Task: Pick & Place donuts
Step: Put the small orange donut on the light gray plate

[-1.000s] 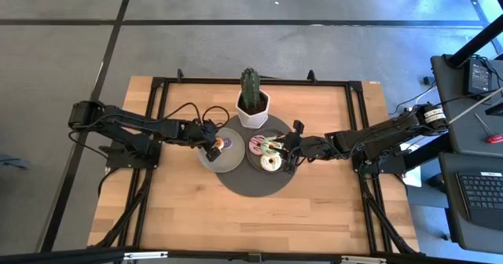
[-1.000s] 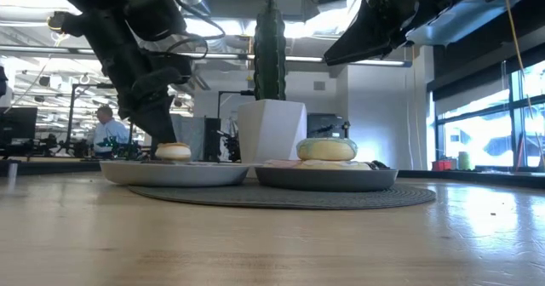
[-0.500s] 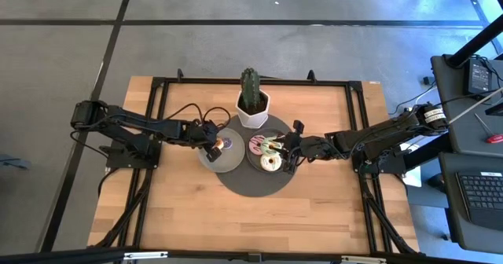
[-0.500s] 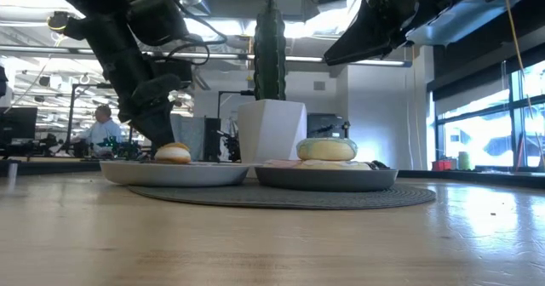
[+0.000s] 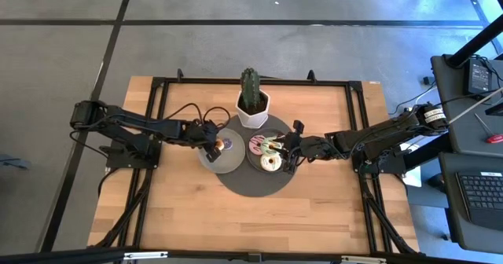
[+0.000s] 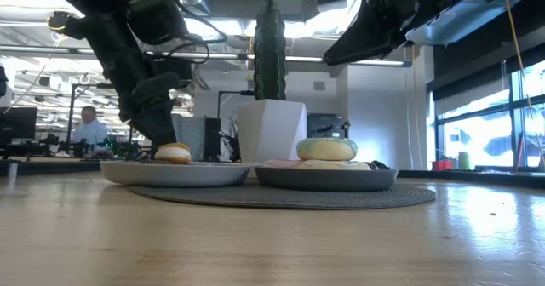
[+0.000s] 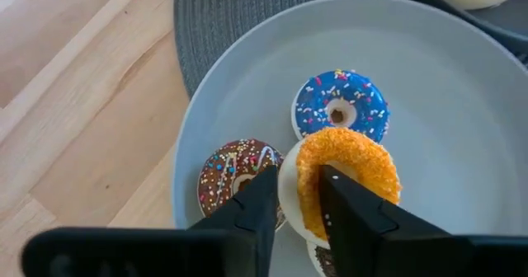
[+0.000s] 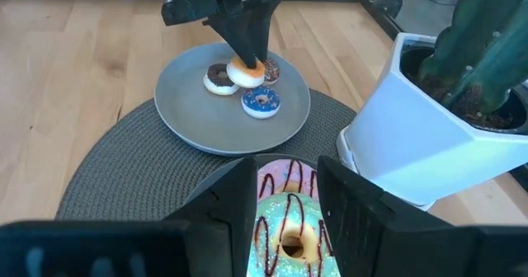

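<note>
My left gripper (image 5: 214, 147) is over the left grey plate (image 5: 229, 159), opening around an orange-topped, cream-bottomed donut (image 7: 351, 174). A blue sprinkled donut (image 7: 340, 104) and a chocolate sprinkled donut (image 7: 231, 174) lie flat on that plate (image 7: 462, 145). My right gripper (image 5: 284, 154) hangs open, high above the right plate (image 6: 326, 178), touching nothing. Under its fingers in the right wrist view sits a green donut with chocolate drizzle (image 8: 289, 227). In the low view that green donut (image 6: 326, 149) rests on top of paler ones. My left gripper is letting go of the orange donut at the rim nearest the wrist (image 7: 309, 199). One finger (image 7: 260, 203) is on its cream underside and the other (image 7: 346, 207) on its orange top. The fingers come slanting down from the table's left. The donut is tilted, low over the plate (image 6: 173, 153).
Both plates sit on a round dark grey mat (image 5: 255, 184) at the table's middle. A cactus in a white pot (image 5: 252, 107) stands just behind them, near both grippers. Bare wood lies toward the near edge (image 5: 251, 225). A person sits far off in the room (image 6: 87, 126).
My left arm has shifted its wrist a little above the left plate. Its fingertips stay where they were, but the orange donut has tipped a little. The person in the background has moved.
</note>
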